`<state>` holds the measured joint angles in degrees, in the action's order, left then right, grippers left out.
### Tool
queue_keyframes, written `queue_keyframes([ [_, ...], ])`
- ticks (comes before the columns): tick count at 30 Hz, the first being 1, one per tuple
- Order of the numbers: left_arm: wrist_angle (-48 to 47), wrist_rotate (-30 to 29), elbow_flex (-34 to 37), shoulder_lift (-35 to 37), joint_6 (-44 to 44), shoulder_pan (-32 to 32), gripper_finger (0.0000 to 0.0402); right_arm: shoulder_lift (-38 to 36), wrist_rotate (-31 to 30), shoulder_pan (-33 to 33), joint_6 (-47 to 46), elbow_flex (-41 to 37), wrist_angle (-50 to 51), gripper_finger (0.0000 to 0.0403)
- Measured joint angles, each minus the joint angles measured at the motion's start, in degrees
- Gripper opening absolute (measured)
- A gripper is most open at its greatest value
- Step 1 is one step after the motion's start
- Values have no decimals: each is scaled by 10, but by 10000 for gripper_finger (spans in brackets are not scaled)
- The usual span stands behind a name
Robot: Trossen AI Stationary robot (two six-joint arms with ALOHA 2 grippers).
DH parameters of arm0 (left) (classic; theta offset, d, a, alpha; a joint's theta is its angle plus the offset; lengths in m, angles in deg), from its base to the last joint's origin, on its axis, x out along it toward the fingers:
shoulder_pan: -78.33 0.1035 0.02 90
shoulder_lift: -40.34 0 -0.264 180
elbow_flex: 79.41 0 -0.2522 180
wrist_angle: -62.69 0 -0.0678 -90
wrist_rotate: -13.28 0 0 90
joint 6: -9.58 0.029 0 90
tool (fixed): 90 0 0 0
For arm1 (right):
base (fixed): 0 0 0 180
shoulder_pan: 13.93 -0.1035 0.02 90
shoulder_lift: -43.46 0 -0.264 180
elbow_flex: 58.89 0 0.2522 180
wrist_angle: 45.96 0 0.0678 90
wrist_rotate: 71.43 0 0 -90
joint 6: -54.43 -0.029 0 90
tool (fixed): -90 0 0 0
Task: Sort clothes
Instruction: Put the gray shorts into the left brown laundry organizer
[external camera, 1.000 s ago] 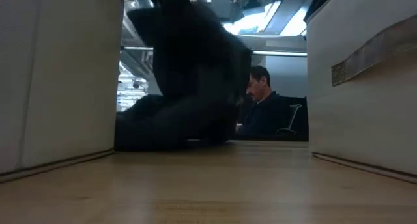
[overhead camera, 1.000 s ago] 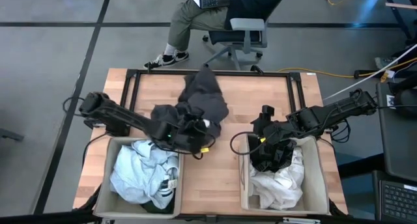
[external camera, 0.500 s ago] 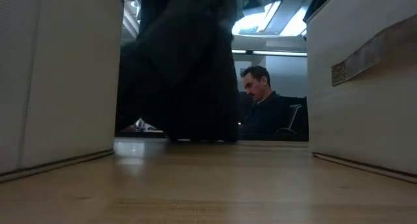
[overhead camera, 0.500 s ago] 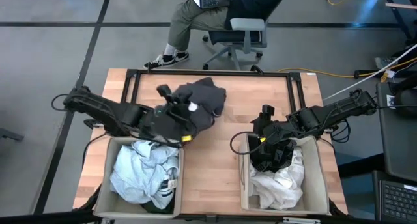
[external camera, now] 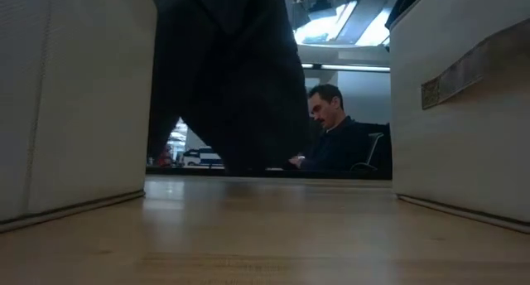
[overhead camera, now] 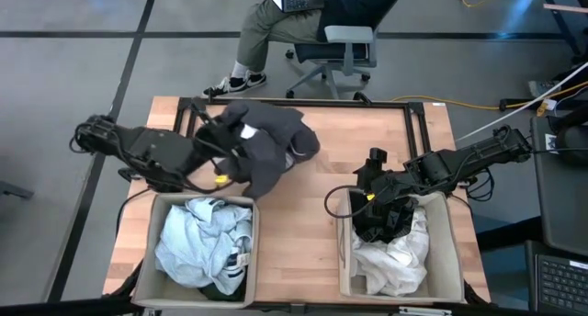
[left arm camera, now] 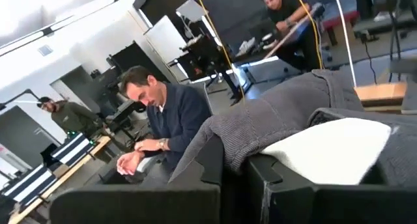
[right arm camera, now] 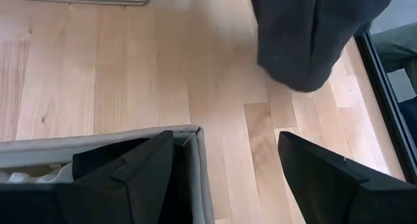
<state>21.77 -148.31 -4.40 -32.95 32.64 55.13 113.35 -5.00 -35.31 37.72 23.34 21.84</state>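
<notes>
My left gripper (overhead camera: 231,143) is over the table's far left part, shut on a dark grey garment (overhead camera: 271,143) with a white label (left arm camera: 332,149). In the low view the garment (external camera: 236,78) hangs as a dark mass down to near the tabletop. My right gripper (right arm camera: 221,172) is open and empty above the far left corner of the right beige bin (overhead camera: 441,261); it also shows in the high view (overhead camera: 372,189). That bin holds white (overhead camera: 390,261) and black (overhead camera: 386,217) clothes. The left bin (overhead camera: 250,261) holds pale light-blue clothes (overhead camera: 197,247). My left gripper pinches a bunched fold of the dark grey garment (left arm camera: 238,149) between its two fingers, close to the white label. The cloth drapes over and around the fingers and hangs below them. I cannot tell whether its lower end (external camera: 240,165) touches the table.
A person sits on an office chair (overhead camera: 344,45) just beyond the table's far edge and shows in the low view (external camera: 331,136). A black frame (overhead camera: 303,102) runs along the table's far part. Bare wood (overhead camera: 299,233) lies between the two bins.
My left gripper has gone up and toward the table's far left, away from the left bin's far right corner, keeping hold of the dark grey garment. The garment has been lifted off the table's middle and now hangs from the gripper.
</notes>
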Motion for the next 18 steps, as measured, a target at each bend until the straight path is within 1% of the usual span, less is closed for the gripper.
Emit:
queue_keyframes([
  [5,41,-33,-30,4,63,-21,8,0,0,0,-7,0,0,278],
  [10,134,-58,-73,5,154,-52,13,0,0,0,-10,0,0,278],
  [15,249,-106,-115,5,259,-111,9,0,0,0,-10,0,2,278],
  [17,280,-132,-132,5,281,-141,9,0,1,0,-10,0,6,278],
  [18,281,-139,-142,5,276,-157,12,0,0,0,-10,0,7,278],
])
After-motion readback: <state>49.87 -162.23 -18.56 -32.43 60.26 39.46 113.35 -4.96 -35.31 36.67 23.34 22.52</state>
